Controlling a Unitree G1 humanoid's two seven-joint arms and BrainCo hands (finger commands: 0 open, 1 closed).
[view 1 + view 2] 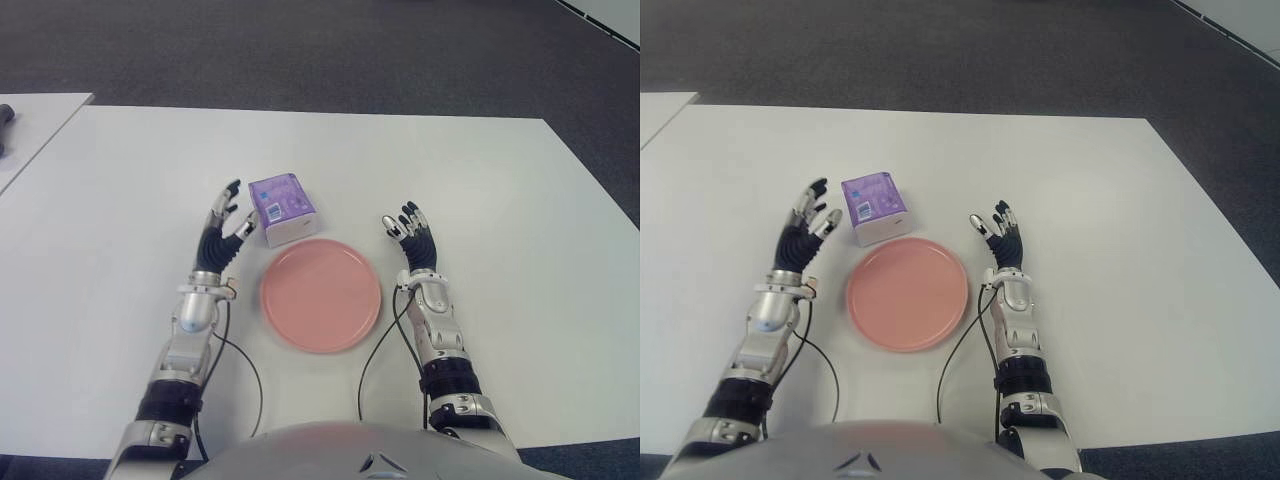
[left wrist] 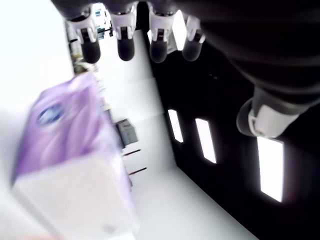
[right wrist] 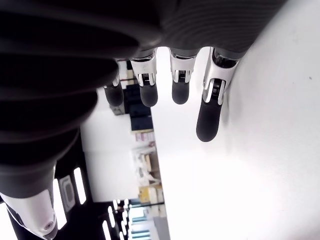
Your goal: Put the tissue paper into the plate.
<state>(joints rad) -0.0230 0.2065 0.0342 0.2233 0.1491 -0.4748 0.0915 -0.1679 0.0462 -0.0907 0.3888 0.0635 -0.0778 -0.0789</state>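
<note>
the wide white table (image 1: 500,200) carries a round, shallow pink plate (image 1: 320,295) close in front of the robot, and just beyond the plate's far rim, toward its left, sits a small purple-and-white plastic-wrapped pack of tissue paper (image 1: 282,208); it is not on the plate, though whether its near corner touches the rim is hard to say from the head cameras. the left hand (image 1: 224,232) is just beside the pack on its left side, fingers (image 1: 232,190) spread and straight, holding nothing; its wrist view shows the pack facing the open palm. the right hand (image 1: 412,240) shows to the right of the plate, also open and empty.

the grasp is still to come. to do it well, the left hand should close thumb and fingers across the pack's opposite sides, squeeze gently since the wrap looks soft, lift clear of the rim, and release over the plate's centre.
</note>
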